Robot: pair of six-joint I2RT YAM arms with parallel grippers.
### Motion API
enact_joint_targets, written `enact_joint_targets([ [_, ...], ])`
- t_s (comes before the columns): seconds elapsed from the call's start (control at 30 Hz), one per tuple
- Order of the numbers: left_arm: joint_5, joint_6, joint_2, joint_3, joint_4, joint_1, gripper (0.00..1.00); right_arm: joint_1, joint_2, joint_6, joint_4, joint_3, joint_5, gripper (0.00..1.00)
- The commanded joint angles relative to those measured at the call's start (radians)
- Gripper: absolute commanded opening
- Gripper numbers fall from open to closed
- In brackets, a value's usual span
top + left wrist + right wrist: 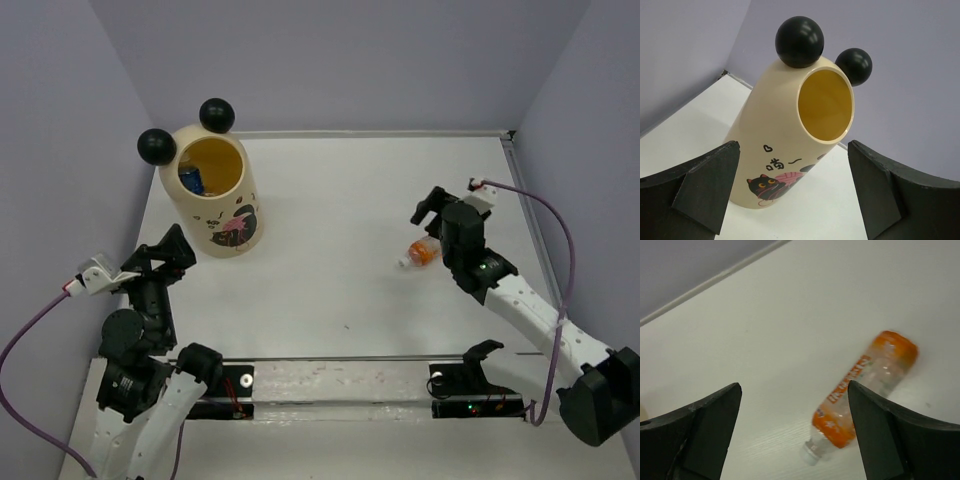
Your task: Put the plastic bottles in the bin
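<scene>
Right tool [792, 390] spread over an orange bottle [865, 390]. Left tool [792, 150] spread, facing the bin [770, 130]; inside, perhaps a blue-labelled bottle [191, 180].

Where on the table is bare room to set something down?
Free: the wide middle between the bin and the orange bottle, and the far strip right of the bin. Crowded: around the bottle near the right fingers, and beside the bin by the left fingers.
</scene>
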Motion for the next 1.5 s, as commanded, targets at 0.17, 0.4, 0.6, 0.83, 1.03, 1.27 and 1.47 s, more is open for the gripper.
enact_joint_targets([
  [0.17, 0.021, 0.005, -0.051, -0.003, 0.041, 0.006, 0.99, -0.401, 0.0, 0.126, -0.237, -0.015, -0.083, 0.96],
  [0.4, 0.037, 0.005, -0.082, -0.003, 0.038, -0.013, 0.99, -0.527, 0.267, 0.109, -0.219, 0.092, -0.238, 1.0],
  [0.6, 0.033, 0.007, -0.096, -0.003, 0.037, -0.034, 0.99, -0.56, 0.488, 0.125, -0.134, 0.143, -0.384, 1.0],
  [0.83, 0.031, 0.008, -0.085, -0.003, 0.037, -0.04, 0.99, -0.572, 0.525, 0.192, 0.08, 0.094, -0.473, 0.45],
  [1.03, 0.054, 0.013, -0.053, -0.007, 0.054, -0.04, 0.99, -0.401, 0.227, 0.088, 0.14, 0.069, -0.409, 0.27],
  [1.27, 0.056, 0.016, -0.017, -0.003, 0.057, -0.031, 0.99, 0.122, 0.153, -0.273, 0.388, 0.31, -0.196, 0.23],
  [1.47, 0.057, 0.013, -0.023, -0.002, 0.051, -0.007, 0.99, 0.432, 0.484, -0.759, 0.822, 0.674, -0.286, 0.24],
])
